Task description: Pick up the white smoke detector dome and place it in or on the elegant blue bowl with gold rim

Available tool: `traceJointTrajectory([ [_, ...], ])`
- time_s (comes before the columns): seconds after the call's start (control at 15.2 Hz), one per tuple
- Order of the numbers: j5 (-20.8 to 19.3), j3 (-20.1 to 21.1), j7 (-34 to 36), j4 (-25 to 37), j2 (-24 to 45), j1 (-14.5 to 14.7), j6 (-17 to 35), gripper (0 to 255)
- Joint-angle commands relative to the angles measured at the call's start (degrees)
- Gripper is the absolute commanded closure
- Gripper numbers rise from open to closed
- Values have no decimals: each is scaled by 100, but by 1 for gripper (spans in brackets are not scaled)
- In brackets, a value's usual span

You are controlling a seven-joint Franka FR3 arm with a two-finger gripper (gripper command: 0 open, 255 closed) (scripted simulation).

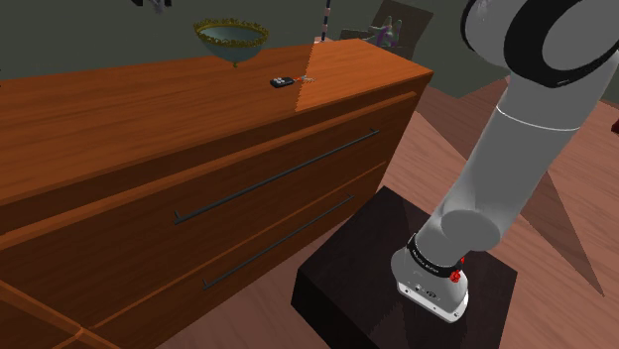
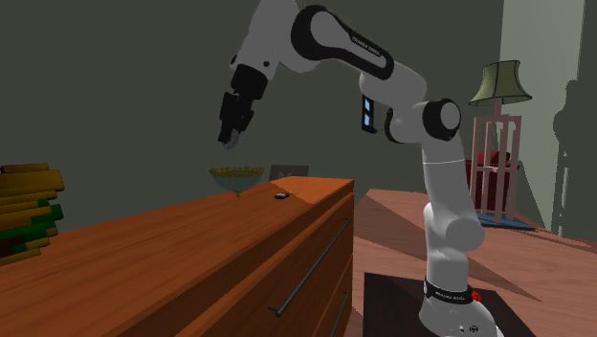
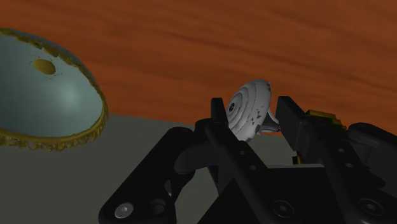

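Above the brown wooden dresser (image 2: 172,239), the gripper (image 2: 230,141) hangs high, roughly over the footed blue-grey bowl with ragged gold rim (image 2: 236,175). Wrist view: both black fingers are closed on the white ribbed smoke detector dome (image 3: 249,105), pinched across its edge, so the disc stands on its side between the pads. The dome is airborne in the jaws, touching neither bowl nor dresser. The bowl (image 3: 44,89) sits off to one side of the fingers in that view, so the release point is probably not centred yet. Shoulder view puts the bowl (image 1: 230,38) near the far edge of the dresser top, with a small black flat object (image 1: 284,81) lying near it, toward that view's right. Step in hand, by the look: carrying, drop not yet made. Risks: (1) an edge-on pinch on a rounded shell gives little contact, so a jerk could let it rotate or slip out early onto the wood. (2) Released from this height, the dome may strike the rim or bounce out of the shallow bowl. (3) The bowl stands on a narrow foot near the back edge, so a finger strike or an off-centre drop on the rim could tip it or shove it off behind. (4) An off-line descent could clip the black object. Safer: centre over the bowl, lower close to its inside, then open.
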Motion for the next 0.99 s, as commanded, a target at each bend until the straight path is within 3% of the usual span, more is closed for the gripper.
traceJointTrajectory([
  [0.0,144,-101,-286,-27,-46,-191,10,255],
  [0.46,529,-454,-1233,32,-11,-801,6,255],
  [0.92,683,-751,-2049,613,425,-1268,-205,255],
])
